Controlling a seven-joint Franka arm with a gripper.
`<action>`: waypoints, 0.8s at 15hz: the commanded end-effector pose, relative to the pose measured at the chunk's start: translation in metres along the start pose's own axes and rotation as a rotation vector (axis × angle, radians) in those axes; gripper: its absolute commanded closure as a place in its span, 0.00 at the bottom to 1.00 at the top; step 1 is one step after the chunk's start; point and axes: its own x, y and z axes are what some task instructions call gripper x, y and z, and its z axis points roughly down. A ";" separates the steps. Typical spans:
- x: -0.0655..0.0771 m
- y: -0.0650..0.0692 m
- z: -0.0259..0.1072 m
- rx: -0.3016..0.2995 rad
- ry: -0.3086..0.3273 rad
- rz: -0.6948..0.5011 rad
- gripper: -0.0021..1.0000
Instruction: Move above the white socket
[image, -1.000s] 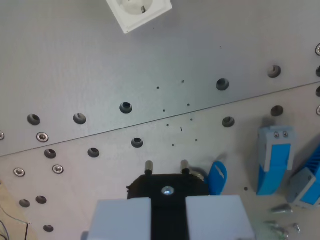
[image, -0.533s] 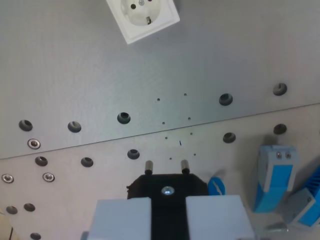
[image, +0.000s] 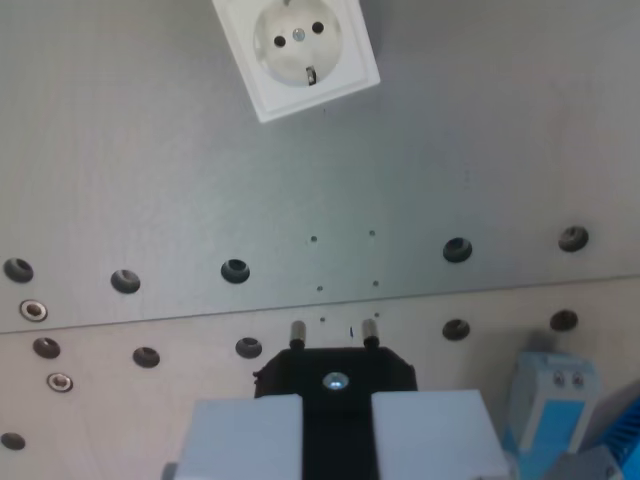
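Note:
The white socket (image: 297, 52) lies flat on the grey metal plate (image: 150, 180) at the top of the wrist view, slightly left of centre, its round recess and two holes showing. My gripper (image: 335, 425) fills the bottom centre, its pale fingers (image: 245, 435) shut on a black plug (image: 335, 372). The plug's two metal pins (image: 297, 332) point up the picture toward the socket, well short of it. The gap between pins and socket is bare plate.
A row of round holes (image: 234, 270) crosses the plate at mid height, with a seam just below it. Blue and grey blocks (image: 545, 405) stand at the bottom right. Small screws (image: 33, 309) sit at the left edge.
The camera has advanced toward the socket: the socket slid down into fuller view, and the holes, seam and blue blocks shifted down the frame. The plug stays in my grip.

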 end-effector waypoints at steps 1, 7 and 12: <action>0.000 -0.001 0.017 -0.028 0.097 -0.171 1.00; 0.011 -0.003 0.046 -0.040 0.095 -0.248 1.00; 0.021 -0.005 0.070 -0.046 0.084 -0.304 1.00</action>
